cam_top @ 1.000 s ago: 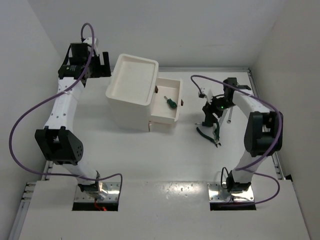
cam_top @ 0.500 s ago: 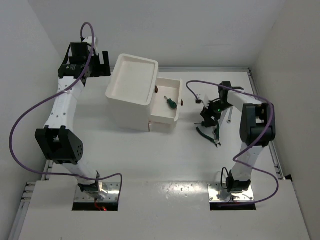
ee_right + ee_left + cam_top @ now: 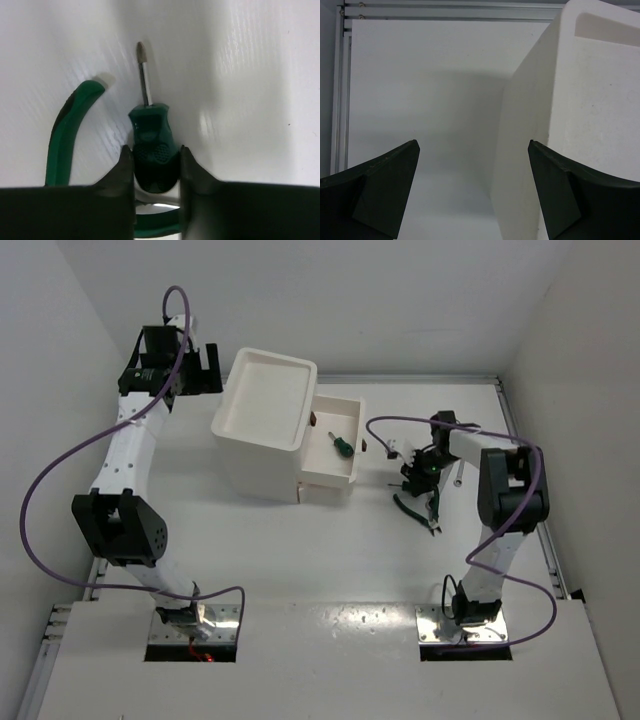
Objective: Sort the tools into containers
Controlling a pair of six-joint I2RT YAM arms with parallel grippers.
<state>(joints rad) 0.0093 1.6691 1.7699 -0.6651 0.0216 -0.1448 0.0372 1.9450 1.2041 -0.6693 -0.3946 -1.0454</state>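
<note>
Screwdriver (image 3: 150, 127) pinched by its green handle in our right hand (image 3: 154, 156), on the bench (image 3: 250, 75) | pliers (image 3: 70, 130) at nine o'clock | we should lift straight up, clear of them | left hand (image 3: 472, 145) spread, empty

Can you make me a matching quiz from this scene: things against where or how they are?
1 left gripper
2 right gripper
3 green pliers
4 pulled-out drawer

A lying on the table
B open beside the drawer unit
C shut on the stubby screwdriver
D has a loose screwdriver inside

Pairs: 1-B, 2-C, 3-A, 4-D.
</note>
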